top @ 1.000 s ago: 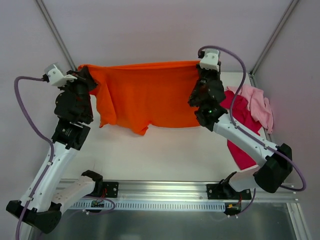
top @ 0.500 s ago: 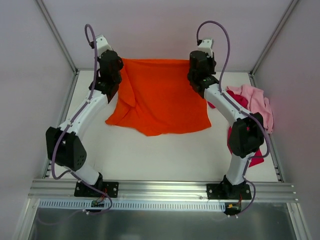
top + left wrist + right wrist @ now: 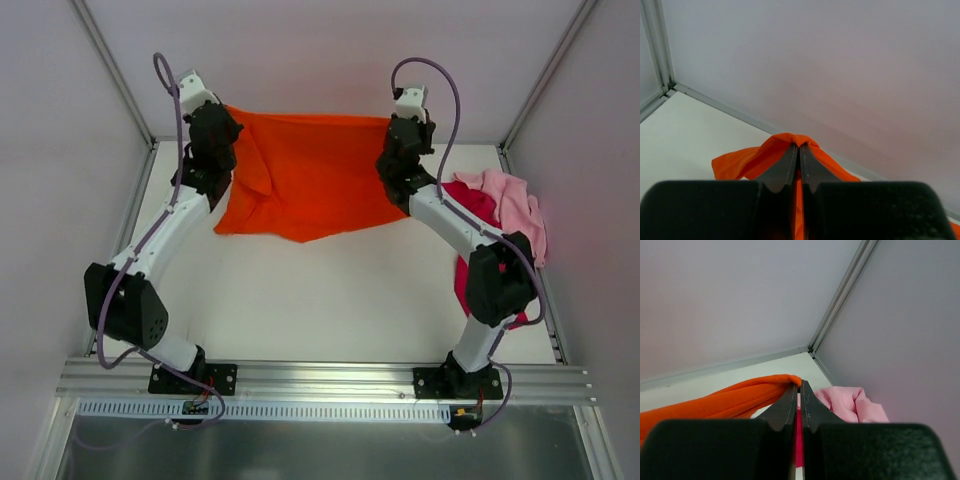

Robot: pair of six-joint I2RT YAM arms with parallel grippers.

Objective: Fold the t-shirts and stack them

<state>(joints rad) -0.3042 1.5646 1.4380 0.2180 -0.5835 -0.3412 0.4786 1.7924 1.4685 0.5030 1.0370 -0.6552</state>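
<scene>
Over white table (image 3: 320, 300), left gripper (image 3: 799, 148) and right gripper (image 3: 799, 385) reach far, pinching orange t-shirt (image 3: 310, 175)

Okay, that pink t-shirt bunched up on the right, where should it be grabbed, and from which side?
Pinch a raised fold on top of the pink t-shirt, coming straight down from above. It lies crumpled in a heap against the magenta t-shirt, with no flat hem or corner showing, so a sideways approach would probably catch both shirts.

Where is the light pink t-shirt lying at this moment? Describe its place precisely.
In the top view, the light pink t-shirt lies crumpled at the far right of the table, bunched against the magenta-red t-shirt on its left.
</scene>
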